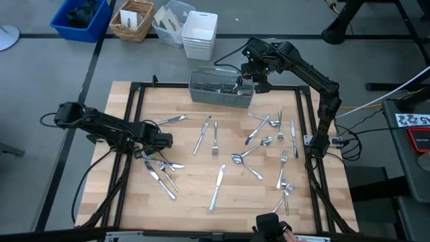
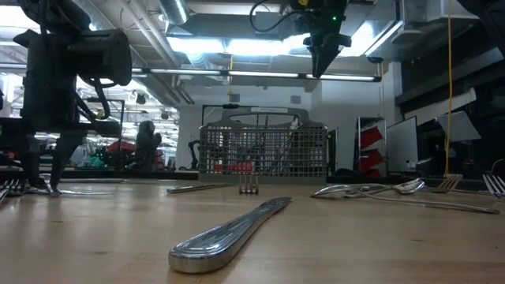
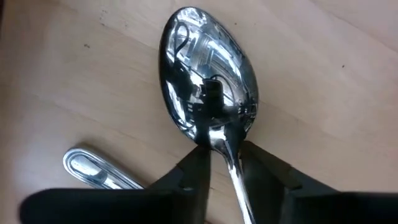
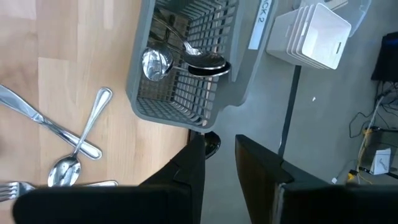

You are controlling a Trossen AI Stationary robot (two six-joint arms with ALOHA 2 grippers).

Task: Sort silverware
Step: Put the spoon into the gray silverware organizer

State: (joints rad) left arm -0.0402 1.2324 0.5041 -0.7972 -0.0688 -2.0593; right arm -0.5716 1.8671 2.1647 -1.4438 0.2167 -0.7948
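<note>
Silverware lies scattered on the wooden table: knives (image 1: 161, 178) at the left, forks (image 1: 282, 168) and spoons (image 1: 245, 158) at the right, and one knife (image 2: 229, 233) close in the low view. My left gripper (image 1: 153, 146) points straight down at the left cluster and is closing on a spoon (image 3: 208, 74). A grey mesh caddy (image 1: 222, 91) stands at the far edge with spoons (image 4: 155, 62) in it. My right gripper (image 1: 259, 84) hangs high above the caddy's right end, open, with nothing between its fingers (image 4: 193, 168). My left gripper has the spoon's neck (image 3: 227, 155), just behind the bowl, between its two fingers (image 3: 198, 171). The fingers come from above, pointing down, and lie across the handle. The spoon lies flat on the table, bowl hollow down.
The rounded end of another handle (image 3: 93, 168) lies beside the spoon. A black frame (image 1: 134, 121) runs round the table. Beyond the far edge stand a blue bin (image 1: 80, 17), a wicker basket (image 1: 132, 20) and white containers (image 1: 199, 33).
</note>
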